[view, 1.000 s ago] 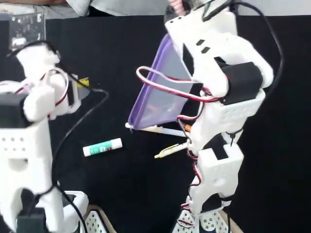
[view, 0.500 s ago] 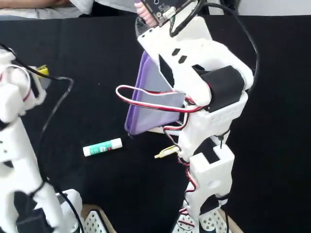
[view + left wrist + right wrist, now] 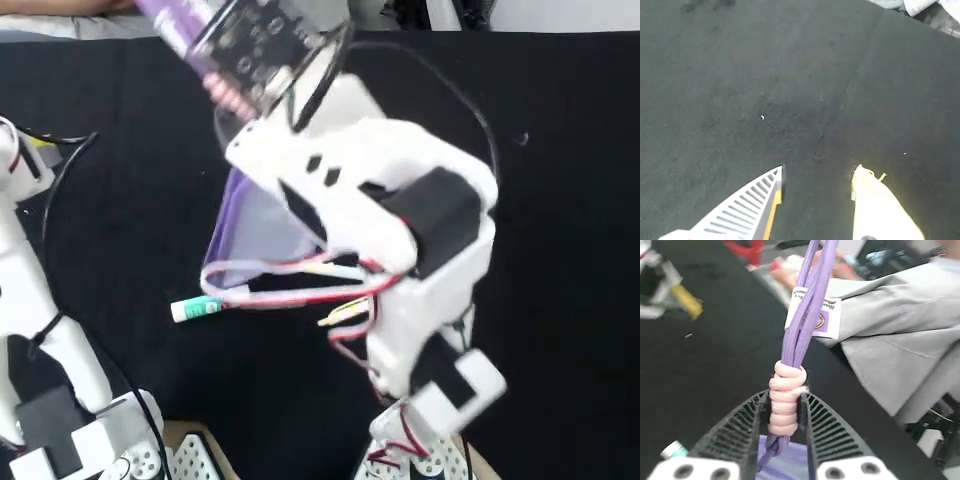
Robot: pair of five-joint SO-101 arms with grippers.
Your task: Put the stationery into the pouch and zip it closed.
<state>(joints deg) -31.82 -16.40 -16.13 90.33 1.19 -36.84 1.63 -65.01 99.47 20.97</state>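
Pinching pouch's pink pull, right end effector (image 3: 785, 401) holds it hanging, long axis upright; left end effector (image 3: 818, 176) spread.

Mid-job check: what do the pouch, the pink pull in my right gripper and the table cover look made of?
Pouch: probably thin purple plastic film, semi-clear; its edge looks like stitched fabric binding.
Pink pull: soft matte cord or rubbery tube, wound in rounded coils.
Table cover: black matte cloth, perhaps felt, with faint lint specks.
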